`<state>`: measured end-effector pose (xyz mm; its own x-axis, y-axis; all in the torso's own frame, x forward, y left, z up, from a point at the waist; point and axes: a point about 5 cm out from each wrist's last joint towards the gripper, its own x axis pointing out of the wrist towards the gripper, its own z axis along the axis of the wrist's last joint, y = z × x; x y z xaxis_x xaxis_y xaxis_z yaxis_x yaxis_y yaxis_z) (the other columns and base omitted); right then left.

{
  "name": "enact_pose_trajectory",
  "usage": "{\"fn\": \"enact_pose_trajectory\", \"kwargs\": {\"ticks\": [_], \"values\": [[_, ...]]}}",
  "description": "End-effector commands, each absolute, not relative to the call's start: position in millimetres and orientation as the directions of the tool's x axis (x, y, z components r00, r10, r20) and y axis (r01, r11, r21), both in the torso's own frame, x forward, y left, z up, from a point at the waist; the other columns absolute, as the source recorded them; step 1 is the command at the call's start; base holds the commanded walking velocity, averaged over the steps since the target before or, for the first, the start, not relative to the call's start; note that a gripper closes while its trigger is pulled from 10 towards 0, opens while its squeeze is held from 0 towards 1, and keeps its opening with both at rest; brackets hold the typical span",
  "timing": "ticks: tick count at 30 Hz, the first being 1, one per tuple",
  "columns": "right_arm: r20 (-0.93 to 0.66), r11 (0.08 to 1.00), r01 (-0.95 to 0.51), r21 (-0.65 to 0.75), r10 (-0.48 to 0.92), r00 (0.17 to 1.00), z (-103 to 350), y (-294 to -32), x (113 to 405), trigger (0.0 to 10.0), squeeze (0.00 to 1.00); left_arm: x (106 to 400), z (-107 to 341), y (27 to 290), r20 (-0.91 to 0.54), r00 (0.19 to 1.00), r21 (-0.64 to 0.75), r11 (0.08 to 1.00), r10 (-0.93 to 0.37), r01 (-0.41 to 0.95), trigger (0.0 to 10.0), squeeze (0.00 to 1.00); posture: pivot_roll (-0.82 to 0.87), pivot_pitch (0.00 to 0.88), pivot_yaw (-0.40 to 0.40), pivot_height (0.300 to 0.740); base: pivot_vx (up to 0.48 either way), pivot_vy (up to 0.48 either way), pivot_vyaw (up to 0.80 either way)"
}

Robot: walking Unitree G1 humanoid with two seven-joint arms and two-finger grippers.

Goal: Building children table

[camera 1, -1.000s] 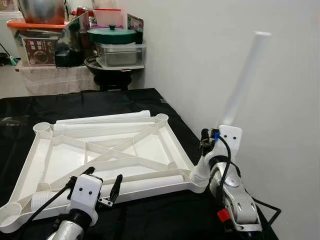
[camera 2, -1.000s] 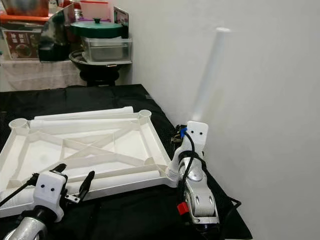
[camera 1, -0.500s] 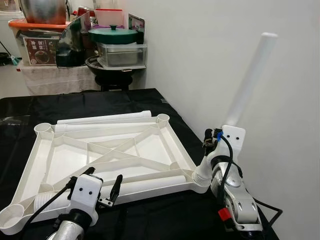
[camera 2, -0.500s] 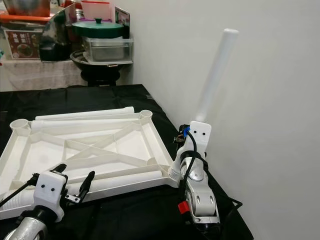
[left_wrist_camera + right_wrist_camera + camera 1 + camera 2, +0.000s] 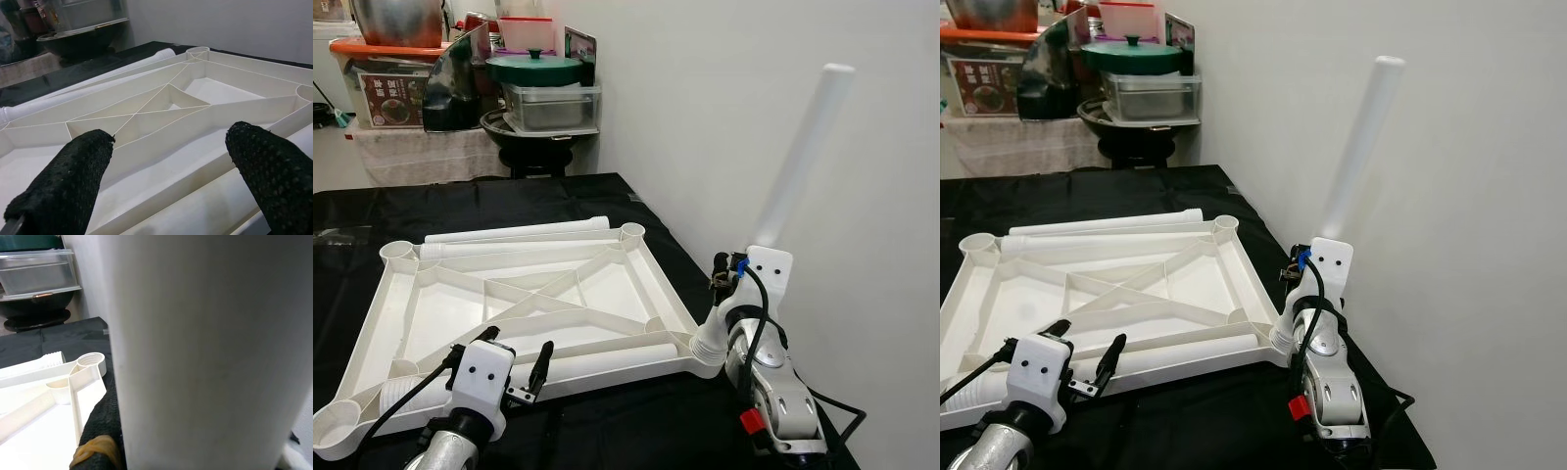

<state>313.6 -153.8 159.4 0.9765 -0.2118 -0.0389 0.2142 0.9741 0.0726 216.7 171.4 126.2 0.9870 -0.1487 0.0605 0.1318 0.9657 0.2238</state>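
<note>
a white tabletop point(image 5: 524, 294) is laid upside down on a black cloth point(image 5: 607, 421), ribs facing up; a white leg point(image 5: 798, 157) is held near upright, leaning slightly, by the right gripper point(image 5: 736, 269), its threaded end set at the near right corner socket point(image 5: 703, 348); the left gripper point(image 5: 517, 364) is kept spread and empty above the near edge; two more legs point(image 5: 519, 233) are laid along the far edge, another leg point(image 5: 607, 359) along the near edge.

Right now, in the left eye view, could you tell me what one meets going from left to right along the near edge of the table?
left gripper → loose leg lying in the tabletop frame → right gripper, holding a raised white leg
</note>
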Motion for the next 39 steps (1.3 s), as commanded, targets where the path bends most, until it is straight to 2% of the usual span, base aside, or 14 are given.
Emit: {"fn": "enact_pose_trajectory", "kwargs": {"ticks": [1, 4, 5, 6, 9, 10, 12, 32, 34, 35, 37, 39], "values": [[-0.221, 0.961, 0.275, -0.035, -0.276, 0.936, 115.4, -171.5, 304.5, 10.0, 0.0, 218.4, 124.7, 170.5, 0.064, 0.986, 0.228, 0.964, -0.156, 0.137, 10.0, 0.0, 0.09, 0.0, -0.08, 0.74, 0.0, 0.0, 0.0], [-0.216, 0.966, 0.257, -0.024, -0.256, 0.942, 116.3, -169.8, 305.0, 10.0, 0.0, 218.7, 124.6, 170.6, 0.064, 0.986, 0.229, 0.964, -0.156, 0.137, 10.0, 0.0, 0.09, 0.0, -0.081, 0.74, 0.0, 0.0, 0.0], [-0.207, 0.97, 0.241, -0.017, -0.24, 0.948, 117.8, -168.5, 305.6, 10.0, 0.05, 218.9, 124.4, 170.6, 0.064, 0.986, 0.229, 0.964, -0.156, 0.137, 10.0, 0.0, 0.09, 0.0, -0.081, 0.74, 0.0, 0.0, 0.0], [-0.189, 0.974, 0.226, -0.017, -0.225, 0.956, 120.6, -167.7, 306.3, 10.0, 0.33, 219.2, 124.2, 170.4, 0.064, 0.986, 0.228, 0.964, -0.156, 0.138, 10.0, 0.0, 0.09, 0.0, -0.081, 0.74, 0.0, 0.0, 0.0], [-0.175, 0.975, 0.221, -0.036, -0.224, 0.959, 122.7, -168.1, 306.8, 10.0, 0.33, 219.5, 124.0, 170.1, 0.063, 0.985, 0.228, 0.963, -0.158, 0.14, 10.0, 0.0, 0.09, 0.0, -0.081, 0.74, 0.0, 0.0, 0.0], [-0.175, 0.975, 0.221, -0.036, -0.224, 0.959, 122.7, -168.1, 306.8, 10.0, 0.33, 219.5, 124.0, 170.1, 0.063, 0.985, 0.228, 0.963, -0.158, 0.14, 10.0, 0.0, 0.09, 0.0, -0.081, 0.74, 0.0, 0.0, 0.0], [-0.163, 0.976, 0.21, -0.061, -0.218, 0.962, 124.6, -167.2, 307.5, 10.0, 0.0, 220.1, 123.6, 169.7, 0.063, 0.985, 0.228, 0.963, -0.162, 0.143, 10.0, 0.0, 0.09, 0.0, -0.075, 0.74, 0.0, 0.0, 0.0], [-0.152, 0.986, 0.161, -0.051, -0.167, 0.974, 125.4, -165.8, 309.1, 10.0, 0.0, 221.4, 120.8, 168.3, 0.058, 0.984, 0.226, 0.962, -0.17, 0.153, 10.0, 0.0, 0.08, 0.0, -0.075, 0.74, 0.0, 0.0, 0.0], [-0.136, 0.988, 0.149, -0.05, -0.155, 0.978, 129.2, -164.8, 310.2, 10.0, 0.0, 221.4, 120.7, 168.4, 0.058, 0.984, 0.226, 0.962, -0.171, 0.154, 10.0, 0.0, 0.08, 0.0, -0.071, 0.74, 0.0, 0.0, 0.0], [-0.057, 0.99, 0.125, -0.063, -0.128, 0.99, 149.8, -165.8, 316.5, 10.0, 0.0, 221.6, 120.5, 168.5, 0.057, 0.983, 0.227, 0.961, -0.173, 0.156, 10.0, 0.0, 0.08, 0.0, -0.067, 0.74, 0.0, 0.0, 0.0], [-0.057, 0.99, 0.125, -0.063, -0.128, 0.99, 149.8, -165.8, 316.5, 10.0, 0.0, 221.6, 120.5, 168.5, 0.057, 0.983, 0.227, 0.961, -0.173, 0.156, 10.0, 0.0, 0.08, 0.0, -0.067, 0.74, 0.0, 0.0, 0.0], [0.012, 0.991, 0.104, -0.086, -0.104, 0.995, 172.7, -170.5, 324.1, 10.0, 0.0, 222.2, 120.2, 167.7, 0.055, 0.983, 0.227, 0.961, -0.178, 0.161, 10.0, 0.0, 0.08, 0.0, -0.066, 0.74, 0.0, 0.0, 0.0]]}}
